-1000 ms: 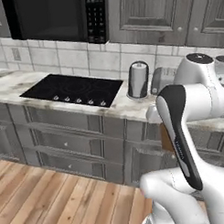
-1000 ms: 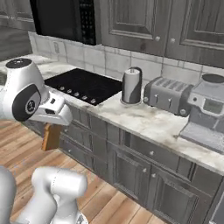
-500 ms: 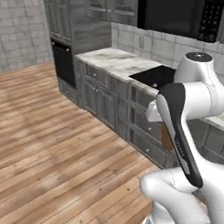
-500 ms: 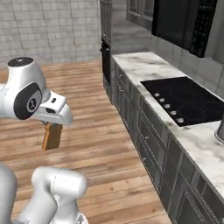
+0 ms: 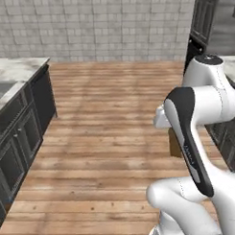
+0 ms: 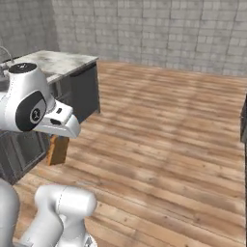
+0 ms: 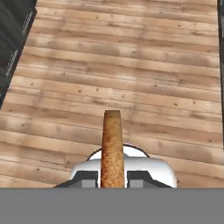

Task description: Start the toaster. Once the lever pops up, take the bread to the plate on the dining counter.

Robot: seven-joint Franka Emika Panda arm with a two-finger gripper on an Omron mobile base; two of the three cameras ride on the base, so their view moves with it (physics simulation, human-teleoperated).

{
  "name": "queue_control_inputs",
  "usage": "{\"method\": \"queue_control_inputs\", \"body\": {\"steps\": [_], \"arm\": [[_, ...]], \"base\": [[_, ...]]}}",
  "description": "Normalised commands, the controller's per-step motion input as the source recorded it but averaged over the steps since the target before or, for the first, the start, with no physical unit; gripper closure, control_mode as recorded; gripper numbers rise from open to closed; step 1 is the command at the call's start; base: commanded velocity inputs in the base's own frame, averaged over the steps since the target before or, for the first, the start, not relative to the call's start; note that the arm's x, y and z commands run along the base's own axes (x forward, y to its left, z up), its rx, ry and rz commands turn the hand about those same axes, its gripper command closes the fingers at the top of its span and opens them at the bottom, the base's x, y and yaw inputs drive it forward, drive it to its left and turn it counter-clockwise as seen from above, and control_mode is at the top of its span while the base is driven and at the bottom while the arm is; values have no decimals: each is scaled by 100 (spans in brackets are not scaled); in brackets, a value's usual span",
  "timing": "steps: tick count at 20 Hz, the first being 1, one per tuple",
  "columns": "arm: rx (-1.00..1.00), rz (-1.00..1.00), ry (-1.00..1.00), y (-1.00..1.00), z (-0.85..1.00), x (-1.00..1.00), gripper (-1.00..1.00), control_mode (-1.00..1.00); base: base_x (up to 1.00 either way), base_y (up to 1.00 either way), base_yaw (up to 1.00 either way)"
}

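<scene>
The gripper (image 7: 112, 175) pinches the bread (image 7: 112, 151) tight, low over the wood floor. The counter (image 6: 58, 62) sits far left. A bumpy drive could shake the bread loose and drop it.

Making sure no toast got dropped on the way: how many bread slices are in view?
1. The bread hangs edge-on in the shut gripper over the wooden floor. More may lie outside these views.

Toast's off the ground, hanging above the wood floor

The bread (image 7: 112, 148), a tan slice with darker crust, sits edge-on and upright, pinched between the jaws.
</scene>
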Motion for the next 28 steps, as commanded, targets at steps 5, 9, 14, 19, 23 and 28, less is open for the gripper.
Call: {"method": "queue_control_inputs", "body": {"steps": [5, 9, 14, 19, 23, 28], "arm": [[0, 0, 0, 0, 0, 0, 100, 100], [0, 0, 0, 0, 0, 0, 100, 100], [0, 0, 0, 0, 0, 0, 100, 100], [0, 0, 0, 0, 0, 0, 100, 100], [0, 0, 0, 0, 0, 0, 100, 100], [0, 0, 0, 0, 0, 0, 100, 100]], "base": [[0, 0, 100], [25, -16, 85], [27, -56, 52], [35, -3, 38], [18, 71, 18], [36, 100, 3]]}}
